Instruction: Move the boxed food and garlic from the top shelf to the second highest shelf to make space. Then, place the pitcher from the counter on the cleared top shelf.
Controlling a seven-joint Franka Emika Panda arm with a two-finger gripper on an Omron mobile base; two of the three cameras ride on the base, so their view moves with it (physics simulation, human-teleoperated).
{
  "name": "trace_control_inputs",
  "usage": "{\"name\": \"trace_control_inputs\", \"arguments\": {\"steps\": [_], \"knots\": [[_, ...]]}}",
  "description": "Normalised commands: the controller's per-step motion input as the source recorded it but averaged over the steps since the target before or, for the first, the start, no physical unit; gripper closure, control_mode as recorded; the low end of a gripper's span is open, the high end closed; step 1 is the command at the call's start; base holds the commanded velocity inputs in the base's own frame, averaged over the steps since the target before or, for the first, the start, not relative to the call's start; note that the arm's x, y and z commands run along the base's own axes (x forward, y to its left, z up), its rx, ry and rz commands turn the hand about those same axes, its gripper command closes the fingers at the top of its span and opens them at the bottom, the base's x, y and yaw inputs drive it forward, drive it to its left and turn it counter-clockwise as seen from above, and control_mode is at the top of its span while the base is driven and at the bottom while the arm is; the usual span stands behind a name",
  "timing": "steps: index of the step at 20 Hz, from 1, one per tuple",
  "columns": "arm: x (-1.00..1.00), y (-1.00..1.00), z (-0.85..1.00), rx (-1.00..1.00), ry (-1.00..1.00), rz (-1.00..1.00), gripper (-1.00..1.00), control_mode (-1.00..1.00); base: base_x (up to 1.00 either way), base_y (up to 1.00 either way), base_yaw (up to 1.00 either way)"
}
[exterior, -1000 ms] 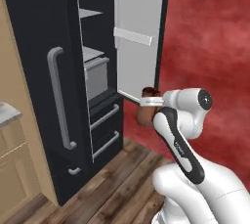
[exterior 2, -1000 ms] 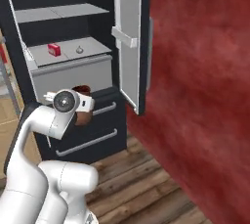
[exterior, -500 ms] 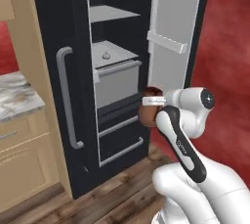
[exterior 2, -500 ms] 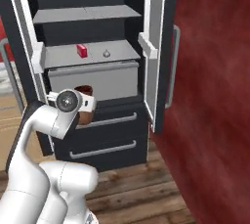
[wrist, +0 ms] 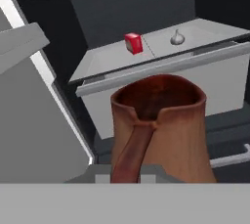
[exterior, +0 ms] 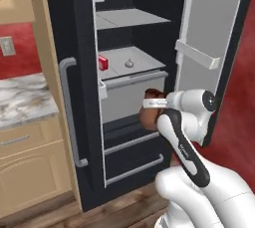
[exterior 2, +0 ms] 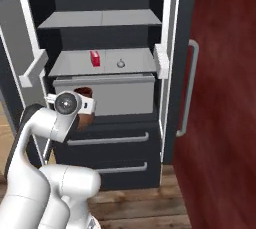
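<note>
Pitcher (wrist: 158, 125) clamped in the gripper (exterior: 155, 104), jaws closed on it high up, handle side toward the hand camera, mouth up and upright. Held out in front of the open fridge at about the height of the grey drawer front (exterior 2: 105, 93), just before it and not touching, as far as can be told.

Goal lies up and ahead: top shelf (exterior 2: 100, 19), the uppermost light-grey slab, bare across its whole visible width. Well above the pitcher, so a lift first, then a reach inward, by this reading. Long axis vertical; worth keeping it that way going in.

Boxed food (wrist: 133, 43) and garlic (wrist: 177, 37) both already sitting on the second highest shelf (exterior: 144, 62), box to the left, bulb to the right, apart from each other. Both below the target slab, so not in the path.

In the way, perhaps: the thin front edge of the top shelf on the rise, and the door bins (exterior: 199, 55) on the open right door close beside the arm. Headroom above the top shelf hard to judge from here.
</note>
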Motion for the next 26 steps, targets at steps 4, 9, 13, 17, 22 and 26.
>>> {"name": "trace_control_inputs", "arguments": {"steps": [4, 9, 13, 17, 22, 26], "knots": [[0.00, 0.00, 0.00, 0.00, 0.00, 0.00, 1.00, 1.00, 0.82, 0.00, 0.18], [0.00, 0.00, 0.00, 0.00, 0.00, 0.00, 1.00, 1.00, 0.78, -0.09, 0.14], [0.00, 0.00, 0.00, 0.00, 0.00, 0.00, 1.00, 1.00, 0.71, -0.25, 0.13], [0.00, 0.00, 0.00, 0.00, 0.00, 0.00, 1.00, 1.00, 0.62, -0.33, 0.14], [0.00, 0.00, 0.00, 0.00, 0.00, 0.00, 1.00, 1.00, 0.42, -0.31, 0.17], [0.00, 0.00, 0.00, 0.00, 0.00, 0.00, 1.00, 1.00, 0.05, -0.06, 0.17]]}}
